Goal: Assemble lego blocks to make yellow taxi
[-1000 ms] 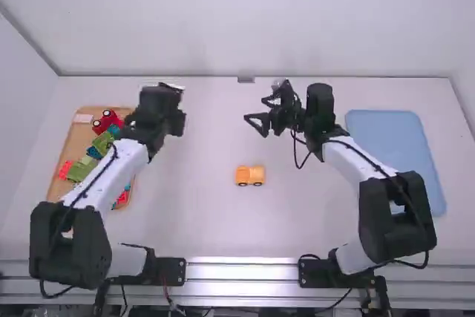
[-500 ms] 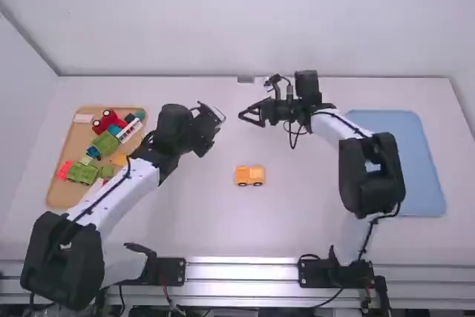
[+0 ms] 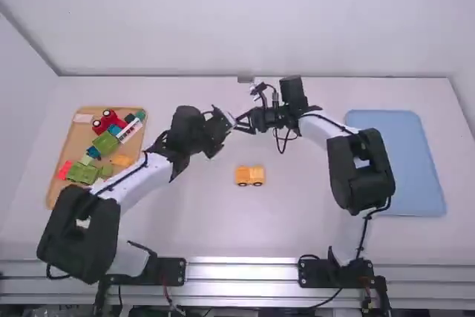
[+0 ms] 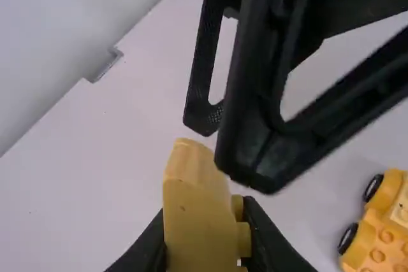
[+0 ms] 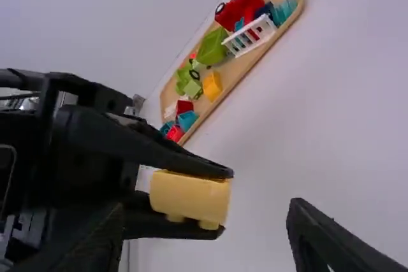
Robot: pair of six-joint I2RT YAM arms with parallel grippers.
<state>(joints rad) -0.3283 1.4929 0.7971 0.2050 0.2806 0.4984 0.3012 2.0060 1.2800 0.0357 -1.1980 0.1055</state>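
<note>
**Change.** The left arm (image 3: pixel 135 183) has swung right from above the shallow wooden tray (image 3: pixel 80 136), and its tool (image 4: pixel 205 222) is now left of the middle of the white bench (image 3: pixel 200 220), toward the far side. The right arm (image 3: pixel 360 161) has moved its tool (image 5: pixel 205 211) left over the last second. The gap between the two tools is reduced to almost nothing.

**Effect on task.** The approach suggests a transfer of the plain yellow plastic block (image 5: pixel 190 194) from left to right, or a regrip, before assembly. The orange-yellow wheeled toy base (image 3: pixel 249 176) rests on the bench near the middle, on the near side of both tools, in its former place. The block is not mounted on it; assembly is judged to be at an early stage.

**Tool state.** The left tool grips the block between its two fingers, above the bench; two small studs project from one side. The right tool is open, its fingers wide apart, just beside the block's free end. Contact cannot be confirmed.

**Arm pose.** The left arm extends far and right from its base. The right arm is bent at the elbow, forearm directed left and far. Align the right fingers about the block before closing; misalignment could rotate or drop it.
</note>
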